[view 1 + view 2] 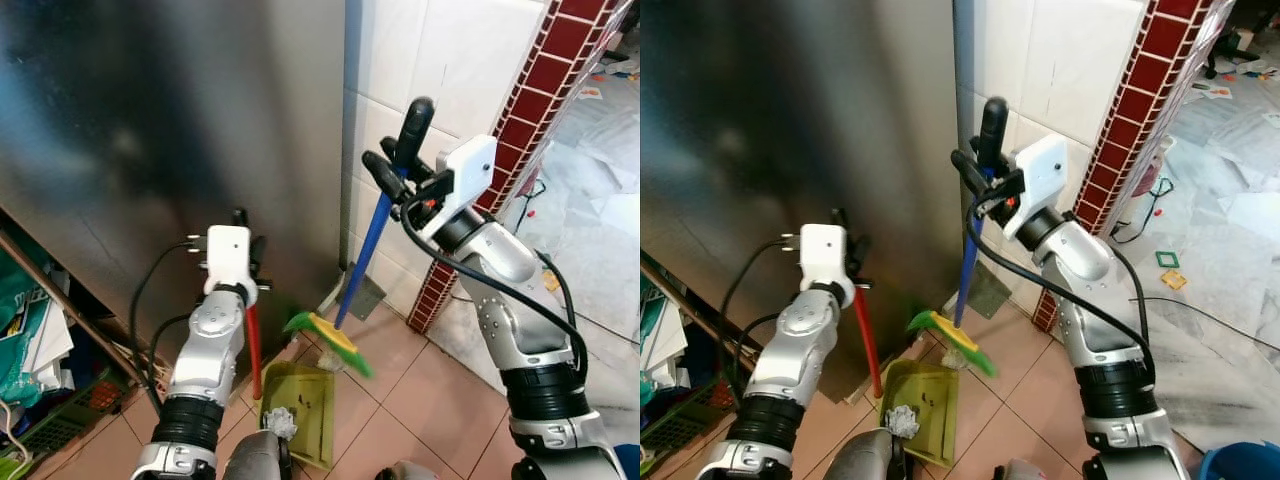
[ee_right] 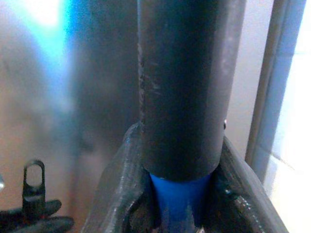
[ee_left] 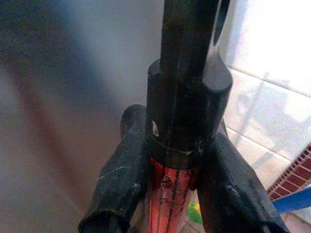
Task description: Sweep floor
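The left gripper (image 1: 243,240) was clenched on the red handle of the dustpan (image 1: 300,410), which sat on the tiled floor (image 1: 420,390) with a crumpled scrap (image 1: 280,422) already in it. Just beside its open edge lay the broom (image 1: 375,235)'s green and yellow bristles (image 1: 330,338); the blue shaft rose steeply up and rightward to the right gripper (image 1: 400,170), clamped below the black grip. Any push toward the pan would be the right arm's. A steel panel (image 1: 150,130) and a white tiled wall (image 1: 450,60) closed in behind.

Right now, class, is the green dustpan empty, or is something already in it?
Not empty. The dustpan lies flat on the floor tiles with a crumpled pale wad inside, near its handle end. The broom head rests at its far edge.
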`<state>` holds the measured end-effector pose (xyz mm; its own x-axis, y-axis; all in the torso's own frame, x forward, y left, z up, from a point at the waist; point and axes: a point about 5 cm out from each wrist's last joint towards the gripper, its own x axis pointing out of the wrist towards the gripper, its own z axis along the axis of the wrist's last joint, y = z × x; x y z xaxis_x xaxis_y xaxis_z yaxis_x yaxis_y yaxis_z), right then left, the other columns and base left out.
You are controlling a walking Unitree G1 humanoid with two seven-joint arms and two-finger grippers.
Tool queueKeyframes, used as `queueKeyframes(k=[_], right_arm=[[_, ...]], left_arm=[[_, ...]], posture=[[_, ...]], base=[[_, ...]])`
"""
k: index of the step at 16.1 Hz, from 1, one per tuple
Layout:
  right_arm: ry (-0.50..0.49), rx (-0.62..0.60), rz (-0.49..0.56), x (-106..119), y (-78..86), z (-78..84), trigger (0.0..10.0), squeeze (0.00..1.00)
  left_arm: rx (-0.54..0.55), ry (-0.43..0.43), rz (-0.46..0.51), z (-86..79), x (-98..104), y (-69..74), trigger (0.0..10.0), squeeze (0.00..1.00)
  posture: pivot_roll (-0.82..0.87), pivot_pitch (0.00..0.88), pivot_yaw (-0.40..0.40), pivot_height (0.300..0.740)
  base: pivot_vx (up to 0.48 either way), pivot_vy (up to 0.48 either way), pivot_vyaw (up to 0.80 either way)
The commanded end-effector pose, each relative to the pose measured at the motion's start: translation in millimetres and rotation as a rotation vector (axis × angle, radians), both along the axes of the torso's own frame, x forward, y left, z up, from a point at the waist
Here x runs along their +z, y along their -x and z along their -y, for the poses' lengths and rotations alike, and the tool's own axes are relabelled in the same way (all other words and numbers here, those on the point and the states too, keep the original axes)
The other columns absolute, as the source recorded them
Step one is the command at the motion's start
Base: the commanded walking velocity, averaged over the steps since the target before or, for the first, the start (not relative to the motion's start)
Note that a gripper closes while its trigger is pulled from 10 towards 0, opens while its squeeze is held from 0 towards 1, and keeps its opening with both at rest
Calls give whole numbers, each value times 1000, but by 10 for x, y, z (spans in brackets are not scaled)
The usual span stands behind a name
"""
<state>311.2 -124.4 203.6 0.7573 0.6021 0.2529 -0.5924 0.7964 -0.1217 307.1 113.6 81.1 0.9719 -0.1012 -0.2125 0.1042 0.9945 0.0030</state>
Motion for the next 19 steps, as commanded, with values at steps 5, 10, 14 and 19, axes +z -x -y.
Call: queueKeyframes(k=[5, 10, 14, 19], right_arm=[[53, -27, -24, -211, 23, 31, 10000, 0], [18, -63, -224, -634, 112, 35, 10000, 0], [-170, -100, -335, -645, 191, 35, 10000, 0], [-323, -139, -246, -190, 10, 135, 10000, 0]], left_arm=[[-36, 38, -110, 46, -232, 102, 10000, 0], [21, -4, -109, -101, -247, 134, 10000, 0], [110, -30, -98, -277, -260, 133, 10000, 0], [75, -73, -129, -227, -295, 132, 10000, 0]], posture=[[-67, 11, 30, 740], [-57, 4, 25, 740], [-66, 0, 29, 740], [-74, 0, 36, 740]], base=[[0, 0, 0], [0, 0, 0], [0, 0, 0], [0, 0, 0]])
